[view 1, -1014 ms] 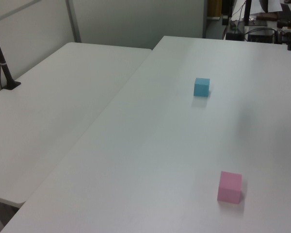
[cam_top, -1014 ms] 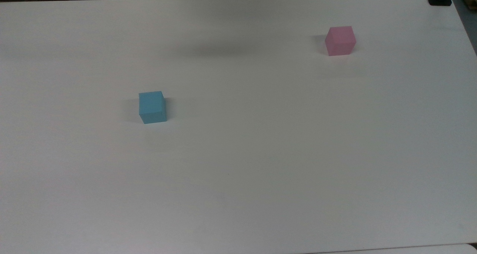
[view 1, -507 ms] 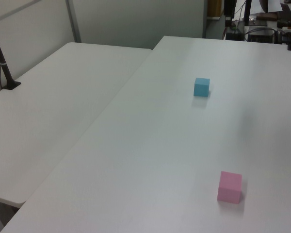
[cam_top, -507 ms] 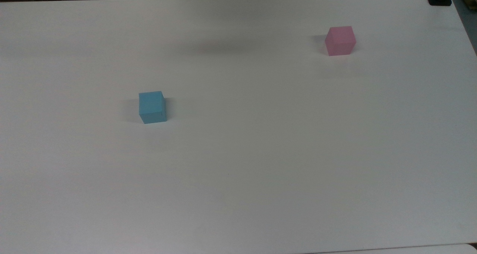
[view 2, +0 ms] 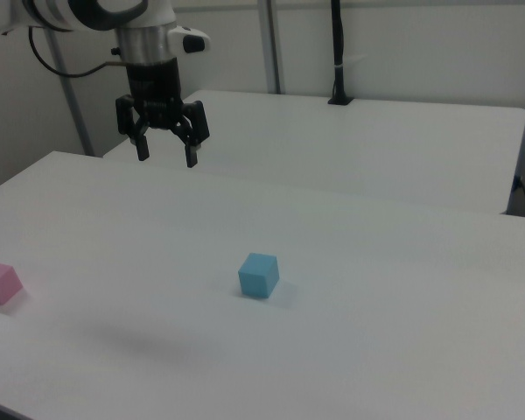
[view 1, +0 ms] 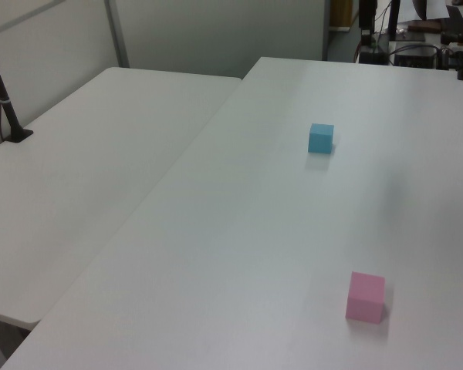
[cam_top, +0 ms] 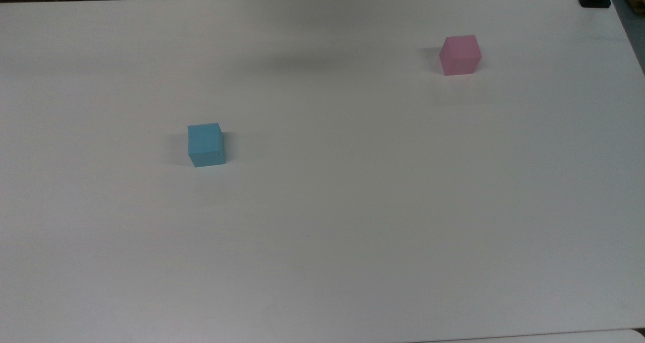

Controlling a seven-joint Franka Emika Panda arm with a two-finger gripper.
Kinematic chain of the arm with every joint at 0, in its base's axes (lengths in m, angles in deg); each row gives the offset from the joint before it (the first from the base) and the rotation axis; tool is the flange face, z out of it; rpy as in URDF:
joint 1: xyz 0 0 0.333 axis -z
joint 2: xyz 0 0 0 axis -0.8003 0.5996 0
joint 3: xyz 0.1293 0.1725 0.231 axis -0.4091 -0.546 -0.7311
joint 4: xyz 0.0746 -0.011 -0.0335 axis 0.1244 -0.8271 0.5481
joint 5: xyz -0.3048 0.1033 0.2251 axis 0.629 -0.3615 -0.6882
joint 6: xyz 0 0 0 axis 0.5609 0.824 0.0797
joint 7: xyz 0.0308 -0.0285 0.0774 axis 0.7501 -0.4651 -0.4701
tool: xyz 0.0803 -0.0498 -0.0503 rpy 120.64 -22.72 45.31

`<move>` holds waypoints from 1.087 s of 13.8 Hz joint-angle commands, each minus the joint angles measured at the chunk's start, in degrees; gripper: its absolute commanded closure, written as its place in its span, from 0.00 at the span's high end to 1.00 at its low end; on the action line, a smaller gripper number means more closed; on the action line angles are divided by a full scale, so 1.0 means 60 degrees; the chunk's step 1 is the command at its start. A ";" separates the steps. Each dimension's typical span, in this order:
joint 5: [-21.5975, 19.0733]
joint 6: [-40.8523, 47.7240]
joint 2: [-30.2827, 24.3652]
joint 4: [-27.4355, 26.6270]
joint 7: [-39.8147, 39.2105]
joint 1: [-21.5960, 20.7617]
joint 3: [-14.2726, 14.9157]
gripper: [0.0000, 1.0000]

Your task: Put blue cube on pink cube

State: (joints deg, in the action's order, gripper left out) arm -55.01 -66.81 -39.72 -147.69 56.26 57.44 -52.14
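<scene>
The tabletop [cam_top: 322,262] carried both task items, well apart from one another. My gripper [view 2: 164,158] hung high above the tabletop with its fingers spread and nothing between them, well apart from either cube. The blue cube [cam_top: 205,144] rested flat toward the top view's left, away from every edge, with bare surface on all sides. The pink cube [cam_top: 459,55] rested flat near the far edge, toward the top view's far right corner. Both cubes appeared equal in size, with plain matte faces. I judged the blue cube to be light and rigid, and its matte surface unlikely to slip. I judged the correct hold to be on two opposite vertical faces, at mid-height, fingers square to those faces. Because the supporting top face matched the blue cube's base, I judged that placement would require close alignment.
</scene>
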 commanded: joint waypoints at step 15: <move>-0.0047 -0.2370 -0.0228 -0.1349 -0.0283 0.0341 0.0104 1.00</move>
State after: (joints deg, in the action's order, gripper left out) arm -55.03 -73.83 -39.67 -150.78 56.21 58.24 -51.89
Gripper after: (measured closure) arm 0.000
